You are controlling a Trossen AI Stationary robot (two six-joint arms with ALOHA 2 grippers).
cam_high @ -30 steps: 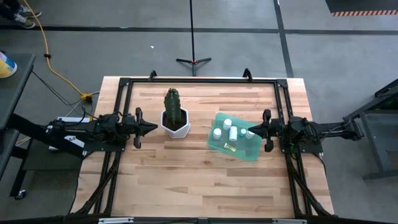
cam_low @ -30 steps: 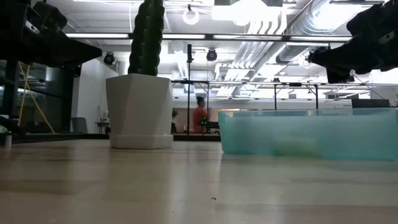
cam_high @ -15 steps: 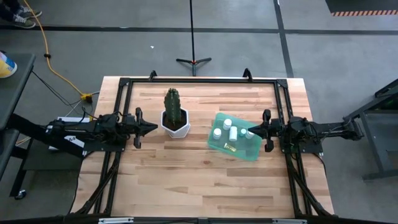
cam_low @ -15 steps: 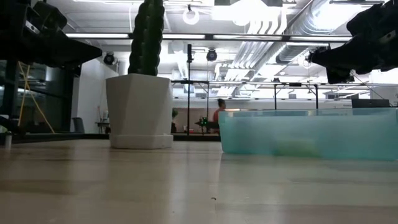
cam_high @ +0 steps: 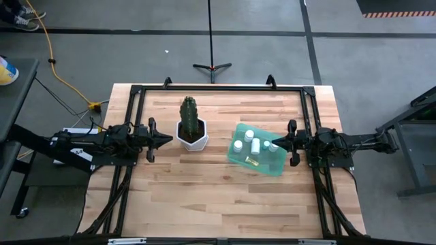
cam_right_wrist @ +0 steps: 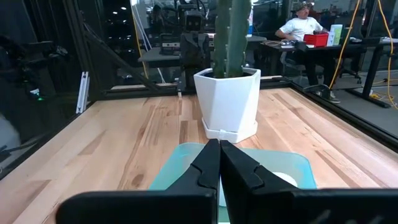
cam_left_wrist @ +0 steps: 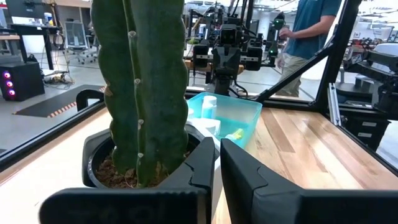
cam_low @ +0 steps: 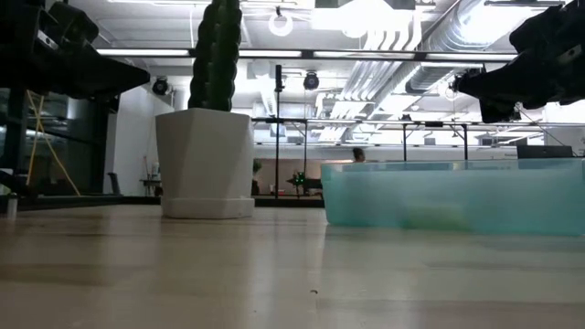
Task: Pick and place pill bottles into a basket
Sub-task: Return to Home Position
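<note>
Pill bottles [cam_high: 256, 144]: all inside the basket [cam_high: 271, 165]. Most stand upright, caps up. One yellowish bottle [cam_high: 252, 160] lies flat on the tray floor.

Basket sits under and just ahead of the right gripper [cam_high: 274, 143] fingertips. Its long axis runs skewed to the table edges, from beneath those tips toward the cactus pot [cam_high: 193, 138].

Right fingers pressed together, empty, raised above the rim.

Pot stands between the basket and the left gripper [cam_high: 168, 141]. Left fingers closed to a thin slit, holding nothing, tips just short of the pot.

Surface: pale plank table [cam_high: 204, 197] inside a black frame [cam_high: 218, 88].

Room: grey concrete floor, tripod stand [cam_high: 212, 66], ceiling ducts. Seated person [cam_right_wrist: 301, 25] far beyond the right fingers, standing person [cam_left_wrist: 311, 25] beyond the left.
</note>
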